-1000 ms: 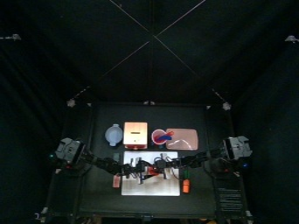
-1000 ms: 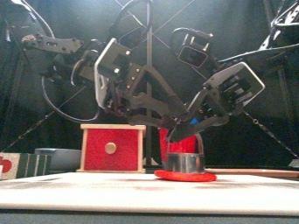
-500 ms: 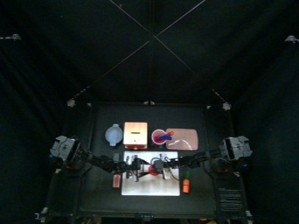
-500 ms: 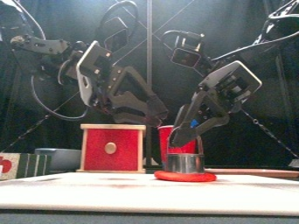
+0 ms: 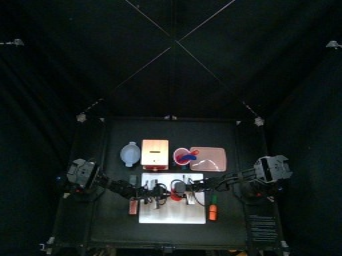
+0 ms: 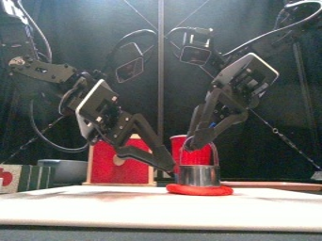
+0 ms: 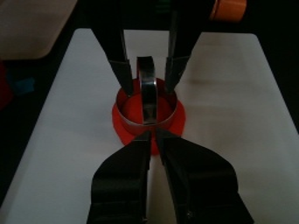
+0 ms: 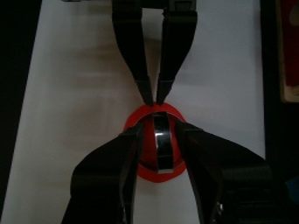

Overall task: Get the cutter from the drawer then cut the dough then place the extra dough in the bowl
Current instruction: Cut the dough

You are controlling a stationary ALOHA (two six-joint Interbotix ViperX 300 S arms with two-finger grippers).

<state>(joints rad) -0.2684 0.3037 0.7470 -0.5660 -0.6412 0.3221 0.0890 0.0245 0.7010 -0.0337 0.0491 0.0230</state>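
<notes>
Right wrist view: my right pincer is open around the cutter, which hides part of the dough on the white board. My left pincer is closed on the cutter's handle.

We see a black table carrying a white board at lower centre, with a bowl, wooden box and pink tray above it.

board: white, table 6 o'clock
dough: red, mid-board
left gripper: in from 9 o'clock, at dough
right gripper: in from 3 o'clock, at dough
box: 12 o'clock of board
bowl: 9 o'clock of box
tray: pink, 3 o'clock of box, red and blue pieces in a cup beside it
orange toy: board's 4 o'clock edge
red item: board's 8 o'clock edge
</notes>
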